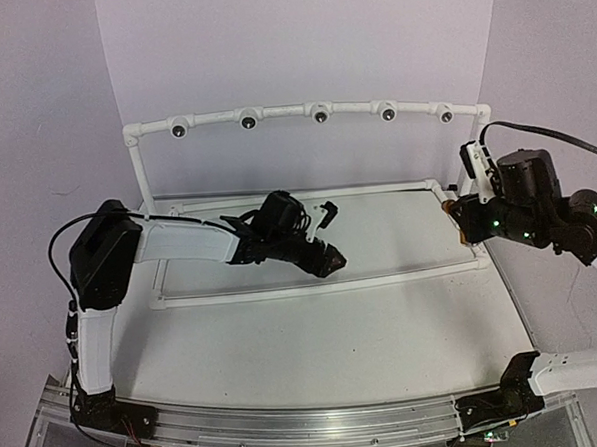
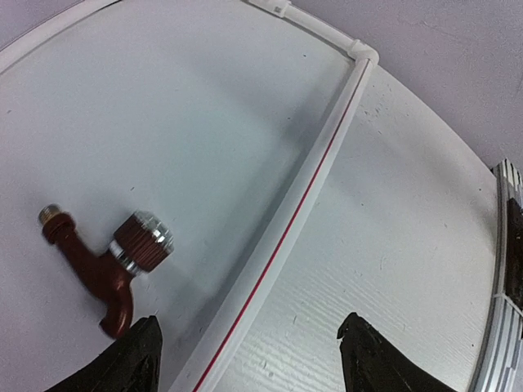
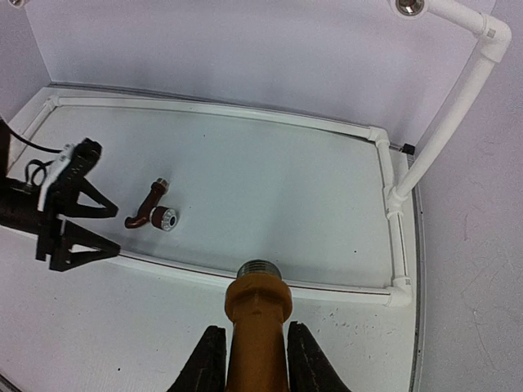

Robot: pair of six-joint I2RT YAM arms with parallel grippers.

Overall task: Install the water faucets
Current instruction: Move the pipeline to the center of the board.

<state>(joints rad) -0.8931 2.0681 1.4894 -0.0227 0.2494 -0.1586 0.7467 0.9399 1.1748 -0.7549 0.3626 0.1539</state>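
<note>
The dark reddish-brown faucet (image 2: 106, 265) lies flat on the white table, inside the pipe frame; it also shows in the right wrist view (image 3: 151, 208). My left gripper (image 2: 249, 335) hangs low over the table, open and empty. Its left fingertip (image 2: 145, 331) is right beside the faucet's spout and its jaws straddle the front pipe rail (image 2: 302, 196). In the top view the left gripper (image 1: 328, 257) hides this faucet. My right gripper (image 3: 253, 359) is shut on the yellow-orange faucet (image 3: 260, 322), silvery threaded end pointing away, held above the table at the right (image 1: 461, 220).
A white pipe frame (image 1: 312, 283) lies on the table. Posts at its ends carry a raised rail with several round sockets (image 1: 320, 113) along the back. A socket also shows in the right wrist view (image 3: 406, 6). A metal rail (image 1: 309, 423) edges the table's front.
</note>
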